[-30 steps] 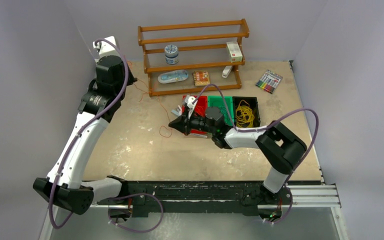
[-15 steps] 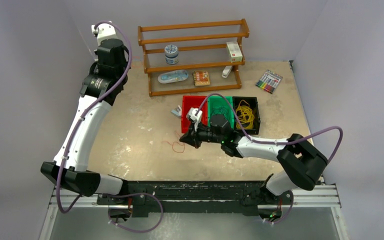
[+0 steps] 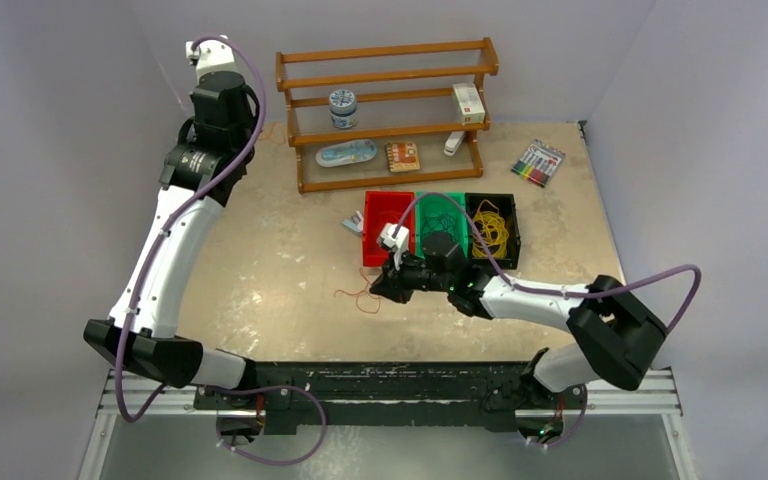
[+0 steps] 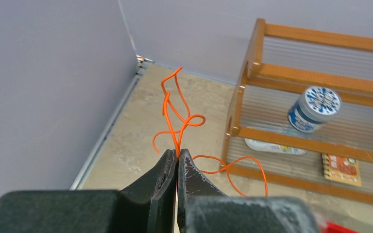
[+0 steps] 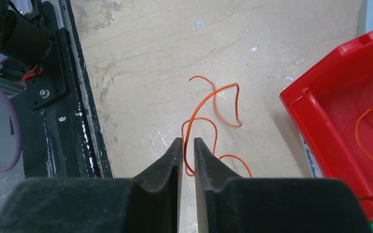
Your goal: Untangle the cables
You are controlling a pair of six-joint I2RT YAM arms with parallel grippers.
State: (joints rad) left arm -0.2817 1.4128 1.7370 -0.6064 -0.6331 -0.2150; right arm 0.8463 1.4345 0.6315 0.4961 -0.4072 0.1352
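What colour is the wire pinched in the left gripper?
Orange. The wire shows best in the left wrist view.

Left arm outstretched, left tool pinched closed; right arm low, right tool barely parted.

Bright, even, diffuse light, soft faint shadows, sharp focus across all views.

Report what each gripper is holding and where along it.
Left gripper: shut on an orange cable, pinched partway along. Right gripper: nothing clamped; jaws slightly apart around a strand of a second cable on the table.
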